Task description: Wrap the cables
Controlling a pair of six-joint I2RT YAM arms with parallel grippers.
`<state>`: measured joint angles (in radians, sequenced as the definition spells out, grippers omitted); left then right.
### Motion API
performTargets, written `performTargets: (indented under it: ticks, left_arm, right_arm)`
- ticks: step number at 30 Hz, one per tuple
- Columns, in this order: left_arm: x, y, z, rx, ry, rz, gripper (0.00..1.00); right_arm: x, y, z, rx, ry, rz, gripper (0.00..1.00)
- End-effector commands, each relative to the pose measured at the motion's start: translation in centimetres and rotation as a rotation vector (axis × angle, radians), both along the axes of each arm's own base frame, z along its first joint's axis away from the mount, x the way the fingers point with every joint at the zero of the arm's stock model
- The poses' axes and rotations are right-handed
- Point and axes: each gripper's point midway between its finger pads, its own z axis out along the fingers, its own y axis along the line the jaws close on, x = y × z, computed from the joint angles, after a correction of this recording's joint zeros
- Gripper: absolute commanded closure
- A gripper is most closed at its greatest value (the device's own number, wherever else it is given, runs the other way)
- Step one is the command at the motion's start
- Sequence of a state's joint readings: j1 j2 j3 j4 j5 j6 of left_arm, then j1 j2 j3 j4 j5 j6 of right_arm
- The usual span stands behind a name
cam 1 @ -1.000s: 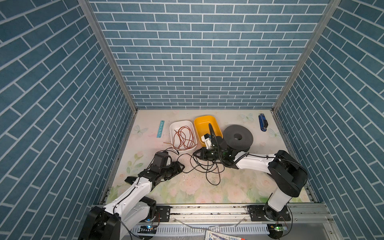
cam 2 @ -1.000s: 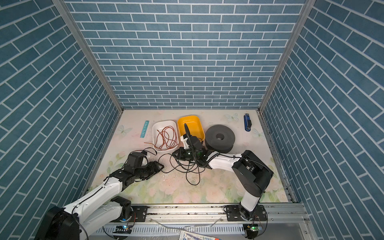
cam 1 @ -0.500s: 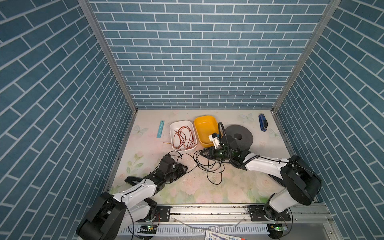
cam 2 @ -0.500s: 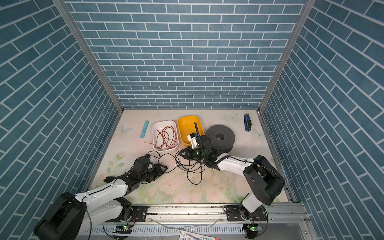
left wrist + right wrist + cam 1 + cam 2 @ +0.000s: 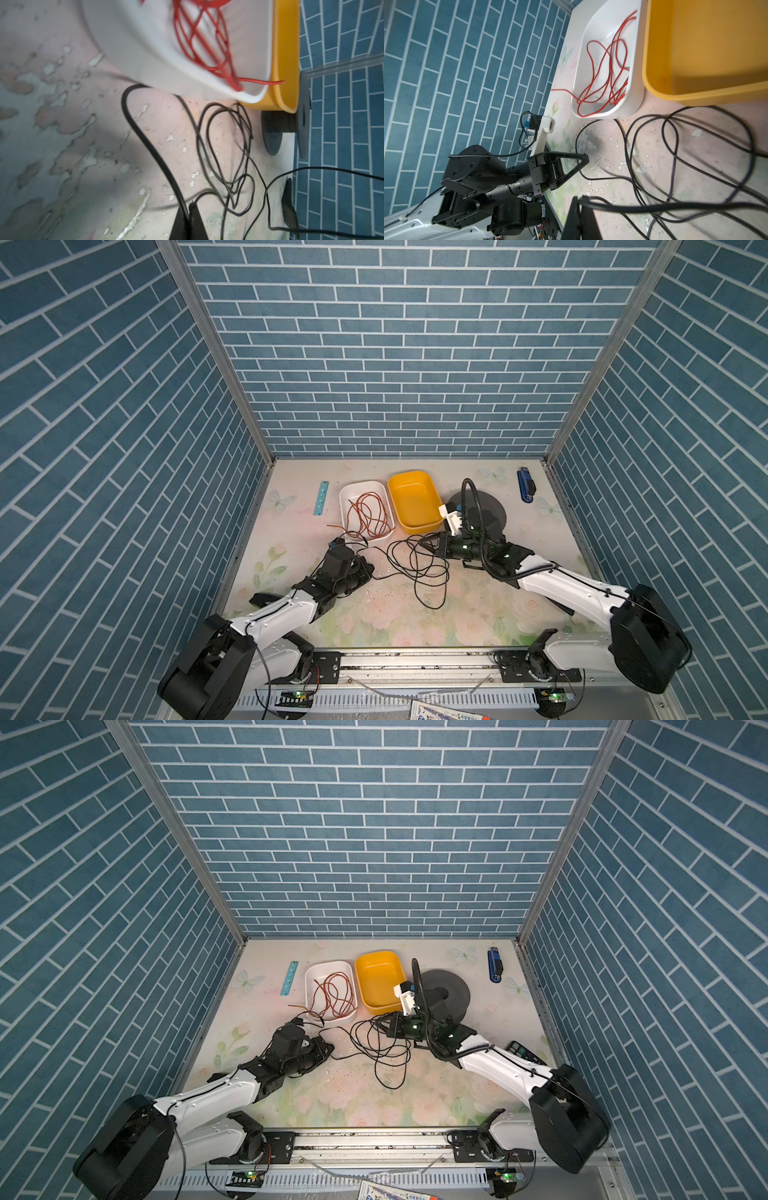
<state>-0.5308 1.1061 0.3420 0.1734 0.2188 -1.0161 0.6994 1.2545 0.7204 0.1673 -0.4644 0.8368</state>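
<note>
Black cable (image 5: pixel 417 568) lies in loose, overlapping loops on the floral surface (image 5: pixel 374 622), mid-field, just in front of the white tray (image 5: pixel 345 506) and the yellow tub (image 5: pixel 436 526). One strand runs close under the tray's near corner. No tidy coil yet.

Left gripper (image 5: pixel 370 570): low on the surface at the tangle's left edge, jaws closed on a strand of the cable; the left wrist view shows it pinched between the tips.

Right gripper (image 5: pixel 424 540): at the tangle's far right edge, near the tub, jaws closed too, with a strand leading out from between them in the right wrist view.

The red wire (image 5: pixel 368 514) sits in the white tray with one end trailing over the rim. It is apart from the black cable but near.

Judgement: early stage. A two-handed hold is set and the wrapping proper has not begun.

Next move calls for drawing out the slack between the two holds and laying it in even turns, one arm anchoring and the other leading. Pull gently, because crossed loops may cinch into a knot, and keep clear of the tray corner and the red wire's loose end.
</note>
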Motion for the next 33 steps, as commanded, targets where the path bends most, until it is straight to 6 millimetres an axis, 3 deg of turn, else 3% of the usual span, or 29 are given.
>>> performTargets:
  ticks: [1,8,15,19,22,27,33]
  left_arm:
    - [-0.1,-1.1,3.7,0.033,-0.079,-0.112,0.99]
    - [-0.8,-1.1,13.3,0.075,-0.257,-0.214,1.0]
    - [-0.9,0.6,22.2,0.202,-0.396,-0.252,1.0]
    - [-0.9,2.4,26.0,0.308,-0.442,-0.254,1.0]
    - [-0.9,4.2,27.2,0.374,-0.432,-0.229,0.99]
    - [-1.2,6.7,27.6,0.418,-0.411,-0.179,0.98]
    - [-0.9,7.2,25.4,0.374,-0.365,-0.162,0.97]
  right_arm:
    - [-0.1,-3.6,-2.1,-0.131,0.009,-0.078,1.0]
    - [0.0,-6.7,-1.4,-0.212,-0.023,-0.092,1.0]
    - [-1.7,-6.1,-0.1,-0.267,-0.083,0.08,1.0]
    - [-1.0,-8.0,-0.8,-0.364,-0.079,-0.001,1.0]
    - [-0.4,-10.6,-1.8,-0.471,-0.065,-0.128,1.0]
    - [-0.5,-17.1,-4.9,-0.677,0.077,-0.374,1.0]
    - [-2.2,-20.2,-7.5,-0.703,0.185,-0.458,0.98]
